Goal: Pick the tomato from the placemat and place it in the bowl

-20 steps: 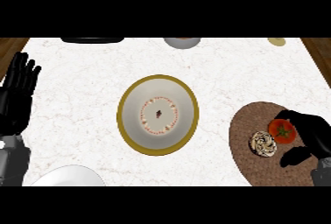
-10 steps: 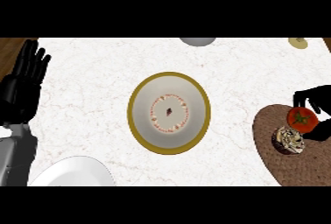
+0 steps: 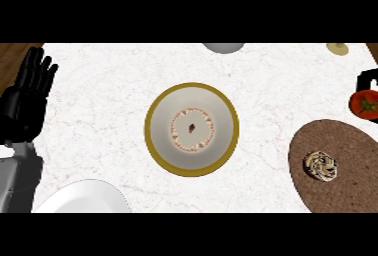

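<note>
A red tomato (image 3: 364, 104) with a green stem hangs at the view's right edge, off the brown placemat (image 3: 347, 182) and beyond its far side. My right hand (image 3: 365, 80) is mostly out of view; its black fingers curl over the tomato's top. The gold-rimmed bowl (image 3: 152, 125) sits mid-counter, to the left of the tomato, with a speckled white inside. At the left edge my left hand (image 3: 28, 97) rests open, fingers up.
A round patterned bun-like item (image 3: 322, 165) lies on the placemat. A white plate (image 3: 81, 199) shows at the lower left. A grey dish (image 3: 223, 47) and a small pale disc (image 3: 338, 48) sit at the counter's far edge.
The right hand closed round the tomato on the placemat and lifted it up and away, to the right edge. The view has shifted a little. The left hand stays still.
</note>
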